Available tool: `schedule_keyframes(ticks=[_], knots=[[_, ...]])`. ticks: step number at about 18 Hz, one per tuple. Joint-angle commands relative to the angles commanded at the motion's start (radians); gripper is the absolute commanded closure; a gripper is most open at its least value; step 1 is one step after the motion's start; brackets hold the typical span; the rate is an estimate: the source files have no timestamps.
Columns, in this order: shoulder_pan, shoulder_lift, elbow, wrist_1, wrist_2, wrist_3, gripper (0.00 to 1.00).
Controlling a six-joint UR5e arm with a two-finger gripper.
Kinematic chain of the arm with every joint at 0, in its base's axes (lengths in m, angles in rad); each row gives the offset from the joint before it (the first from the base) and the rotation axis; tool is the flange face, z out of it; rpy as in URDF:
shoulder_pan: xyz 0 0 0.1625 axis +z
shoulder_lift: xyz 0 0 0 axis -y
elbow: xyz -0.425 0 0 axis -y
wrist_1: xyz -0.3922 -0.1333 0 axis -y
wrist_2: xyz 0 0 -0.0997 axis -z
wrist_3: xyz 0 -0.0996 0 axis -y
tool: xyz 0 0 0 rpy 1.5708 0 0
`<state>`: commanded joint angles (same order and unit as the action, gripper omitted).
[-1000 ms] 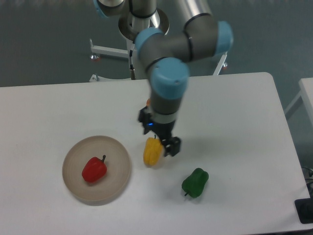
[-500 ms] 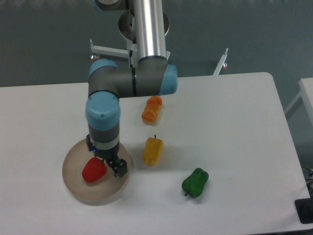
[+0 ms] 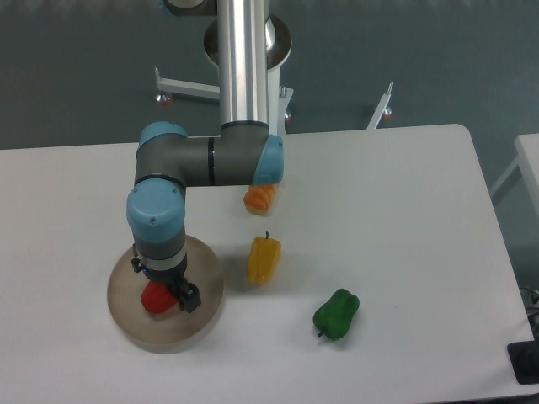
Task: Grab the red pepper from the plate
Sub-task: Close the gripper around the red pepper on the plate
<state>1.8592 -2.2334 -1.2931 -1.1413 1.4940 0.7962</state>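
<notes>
The red pepper [image 3: 154, 299] lies on the round beige plate [image 3: 202, 295] at the front left of the table. My gripper [image 3: 164, 293] hangs straight down over the pepper and covers its upper part. One dark finger [image 3: 189, 297] shows at the pepper's right side. The other finger shows at the wrist's left side. The jaws have not closed on the pepper.
A yellow pepper [image 3: 263, 259] lies just right of the plate. An orange pepper [image 3: 259, 198] lies behind it, partly under my arm's elbow. A green pepper [image 3: 336, 313] lies at the front right. The table's front edge runs close below the plate.
The arm swung left from above the yellow pepper to the plate. In the last half second the gripper shifted a little further left and down over the red pepper.
</notes>
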Motion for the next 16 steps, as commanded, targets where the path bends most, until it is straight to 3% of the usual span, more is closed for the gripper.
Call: schedule_keyframes(ticks=[2,3,4,5,7,8,11,16], knots=[[-0.003,-0.009,0.0,0.005,0.006,0.003,0.0],[-0.003,-0.012,0.0,0.003,0.006,0.003,0.23],[-0.003,-0.012,0.002,0.003,0.006,0.0,0.38],[-0.005,-0.011,0.002,0.002,0.006,-0.003,0.61],[-0.003,-0.003,0.006,0.003,0.008,0.0,0.91],[-0.003,0.008,0.014,0.002,0.006,0.006,0.97],[0.023,0.055,0.025,0.002,0.005,0.012,0.95],[0.147,0.176,0.005,-0.032,0.0,0.017,0.93]])
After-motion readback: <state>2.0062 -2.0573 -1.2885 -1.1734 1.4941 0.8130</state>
